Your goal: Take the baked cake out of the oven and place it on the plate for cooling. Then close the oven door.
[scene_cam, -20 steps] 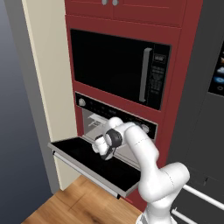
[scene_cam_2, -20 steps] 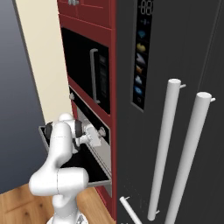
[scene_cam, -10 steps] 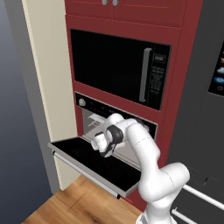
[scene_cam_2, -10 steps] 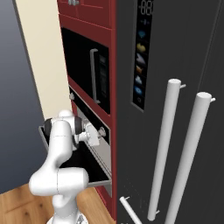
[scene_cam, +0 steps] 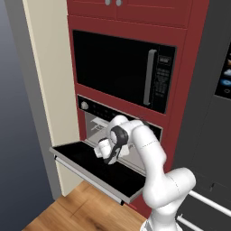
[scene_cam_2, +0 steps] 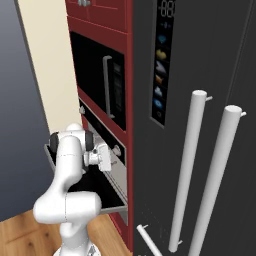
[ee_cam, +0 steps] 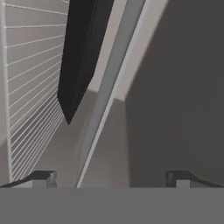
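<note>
At the mouth of the oven (scene_cam: 97, 128), above the lowered oven door (scene_cam: 92, 169), the tool (scene_cam: 102, 150) hangs with its jaws spread wide and nothing between them. The hand view confirms this: one fingertip (ee_cam: 41, 178) stands at the far left, the other far right, with bare grey interior between. Compared with a second ago, the tool has moved little, if at all; the wrist and elbow look slightly higher, and the base cameras have not moved.

Wire rack (ee_cam: 30, 87) bars run along one side of the hand view, with a dark slab (ee_cam: 81, 52) beside them; whether this is the cake cannot be told. No cake or plate can be made out.

Around the work area: microwave (scene_cam: 124, 67) directly above the oven, with its vertical grey handle; red cabinet frame (scene_cam: 180, 90); dark refrigerator (scene_cam_2: 200, 125) with two long pale handles on the right; wooden floor (scene_cam: 85, 210) below. The robot's own forearm and the open door stand between the base cameras and the cavity.
</note>
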Available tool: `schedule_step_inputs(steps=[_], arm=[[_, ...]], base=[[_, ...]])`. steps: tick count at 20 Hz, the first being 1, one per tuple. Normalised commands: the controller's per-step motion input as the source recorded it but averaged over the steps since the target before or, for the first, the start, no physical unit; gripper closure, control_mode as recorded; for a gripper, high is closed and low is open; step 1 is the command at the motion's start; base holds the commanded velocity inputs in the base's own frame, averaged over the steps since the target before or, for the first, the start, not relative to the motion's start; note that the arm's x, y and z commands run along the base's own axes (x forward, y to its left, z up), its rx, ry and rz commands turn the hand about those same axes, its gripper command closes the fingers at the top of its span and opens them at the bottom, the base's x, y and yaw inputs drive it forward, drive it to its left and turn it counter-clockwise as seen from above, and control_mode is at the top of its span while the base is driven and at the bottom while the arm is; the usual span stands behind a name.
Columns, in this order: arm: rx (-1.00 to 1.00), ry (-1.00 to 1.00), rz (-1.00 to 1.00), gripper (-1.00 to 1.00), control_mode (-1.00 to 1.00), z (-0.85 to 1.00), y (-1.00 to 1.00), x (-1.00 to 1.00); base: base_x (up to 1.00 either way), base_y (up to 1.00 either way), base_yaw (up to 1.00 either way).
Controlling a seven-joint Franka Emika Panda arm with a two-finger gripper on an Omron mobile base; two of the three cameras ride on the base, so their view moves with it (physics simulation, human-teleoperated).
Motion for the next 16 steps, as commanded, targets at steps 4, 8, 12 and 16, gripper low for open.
schedule_step_inputs(steps=[4,8,12,16], arm=[[0.00,0.00,0.00,-1.00,-1.00,0.00,0.00,0.06],[0.00,0.00,0.00,-1.00,-1.00,-0.01,0.00,0.15],[0.00,0.00,0.00,-1.00,-1.00,-0.10,0.00,0.28],[0.00,0.00,0.00,-1.00,-1.00,-0.27,-0.01,0.37]], base=[[0.00,0.00,0.00],[0.00,0.00,0.00],[0.00,0.00,0.00],[0.00,0.00,0.00]])
